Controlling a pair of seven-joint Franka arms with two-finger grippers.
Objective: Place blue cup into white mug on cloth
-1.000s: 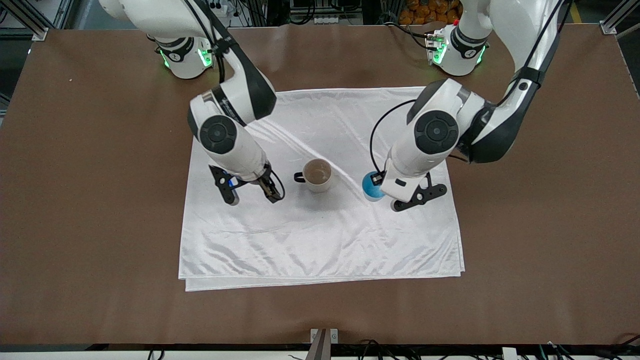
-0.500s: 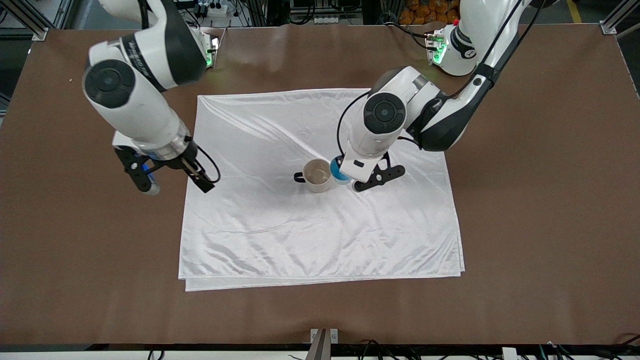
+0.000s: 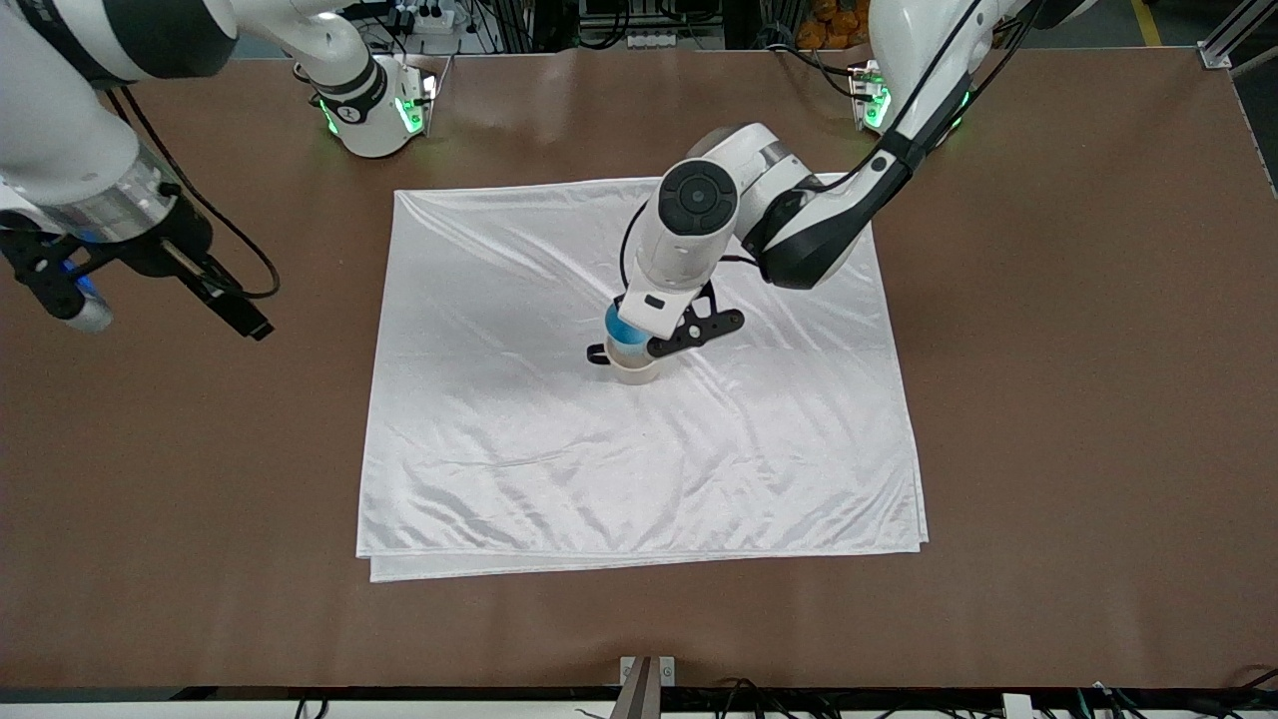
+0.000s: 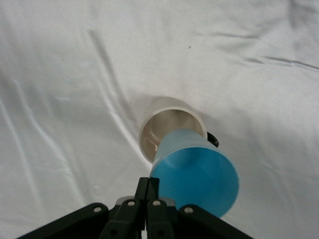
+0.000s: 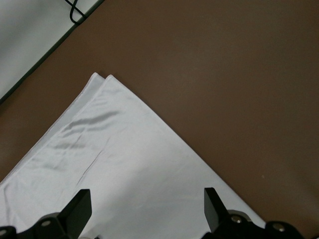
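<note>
The blue cup (image 3: 620,324) hangs tilted over the white mug (image 3: 635,370), its base at the mug's mouth. My left gripper (image 3: 641,336) is shut on the cup's rim. In the left wrist view the blue cup (image 4: 197,174) covers part of the white mug (image 4: 167,130), and the left gripper (image 4: 150,186) pinches the rim edge. The mug stands upright near the middle of the cloth (image 3: 639,479), black handle toward the right arm's end. My right gripper (image 3: 158,314) is open and empty, up over bare table off the cloth; the right gripper (image 5: 147,211) looks at a cloth (image 5: 124,164) corner.
Brown table (image 3: 1048,399) surrounds the cloth on all sides. Both arm bases (image 3: 371,110) stand along the table's edge farthest from the front camera. In the right wrist view a table edge with a black cable (image 5: 75,12) shows.
The left gripper carried the blue cup across the cloth to above the mug. The right arm rose and swung off the cloth to over bare table.
</note>
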